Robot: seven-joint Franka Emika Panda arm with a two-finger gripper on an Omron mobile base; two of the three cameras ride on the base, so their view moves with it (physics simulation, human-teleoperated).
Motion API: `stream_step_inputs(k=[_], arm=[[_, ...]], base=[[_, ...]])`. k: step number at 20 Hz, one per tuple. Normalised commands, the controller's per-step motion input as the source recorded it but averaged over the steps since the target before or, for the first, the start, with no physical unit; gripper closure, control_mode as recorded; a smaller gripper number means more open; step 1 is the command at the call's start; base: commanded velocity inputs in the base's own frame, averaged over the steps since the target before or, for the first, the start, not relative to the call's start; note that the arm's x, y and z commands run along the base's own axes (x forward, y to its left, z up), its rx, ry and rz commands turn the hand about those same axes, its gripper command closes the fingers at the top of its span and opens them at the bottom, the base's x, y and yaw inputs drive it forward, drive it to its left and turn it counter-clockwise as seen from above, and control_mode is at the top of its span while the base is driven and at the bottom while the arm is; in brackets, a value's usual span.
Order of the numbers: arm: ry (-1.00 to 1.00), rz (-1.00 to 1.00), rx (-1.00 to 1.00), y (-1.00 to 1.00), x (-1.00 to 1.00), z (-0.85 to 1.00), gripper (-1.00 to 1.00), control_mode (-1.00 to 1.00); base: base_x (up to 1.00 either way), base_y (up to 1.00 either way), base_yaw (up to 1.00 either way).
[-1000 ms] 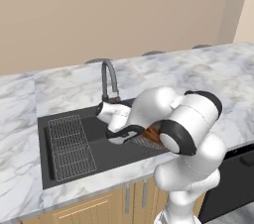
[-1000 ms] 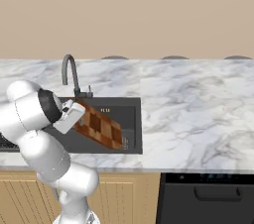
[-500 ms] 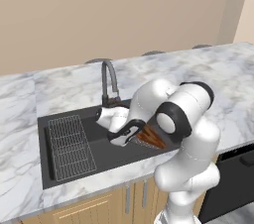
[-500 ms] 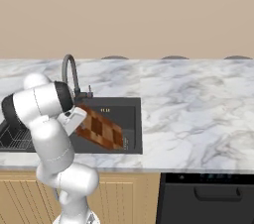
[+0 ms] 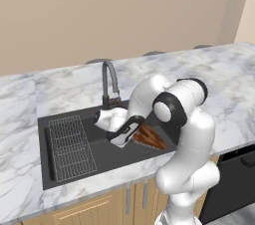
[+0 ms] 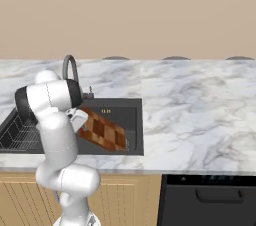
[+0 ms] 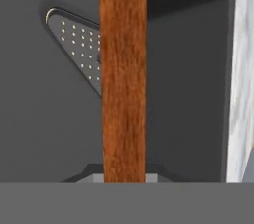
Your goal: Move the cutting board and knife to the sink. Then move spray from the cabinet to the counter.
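Checkered brown wood marks the board, which hangs tilted inside the sink, one end low toward the basin's right wall and the other end up at the tool. The tool is clamped narrowly on that upper end of the board; in the hand view the board runs as a brown strip straight up from between the tips, edge on, so the tool grips it across its thin faces. From the left base view only a wedge of the board shows, just right of the tool and partly behind the arm's elbow. From the right base view the tool sits at the board's upper left end, and the board slopes down and to the right across the open basin.

Below the board in the hand view lies the dark sink floor with a perforated drain plate partly hidden behind the wood, and a strip of white marble bench along the right. The faucet arches behind the tool, near it. The wire rack fills the sink's left part, well clear of the board. The marble bench surrounds the basin.
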Motion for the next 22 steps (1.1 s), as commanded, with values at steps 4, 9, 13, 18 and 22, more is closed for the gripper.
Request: stream_step_inputs(k=[4, 9, 13, 18, 22], arm=[[0.00, 0.00, 0.00, 0.00, 0.09, -0.25, 1.00, -1.00], [0.00, 0.00, 0.00, 0.00, 0.01, -0.23, 1.00, -1.00], [0.00, 0.00, 0.00, 0.00, 0.00, -0.08, -1.00, -1.00], [0.00, 0.00, 0.00, 0.00, 0.00, 0.00, -1.00, -1.00], [-0.01, 0.00, 0.00, 0.01, 0.00, 0.00, -1.00, -1.00]], base=[[0.00, 0.00, 0.00], [0.00, 0.00, 0.00], [0.00, 0.00, 0.00], [0.00, 0.00, 0.00], [0.00, 0.00, 0.00]])
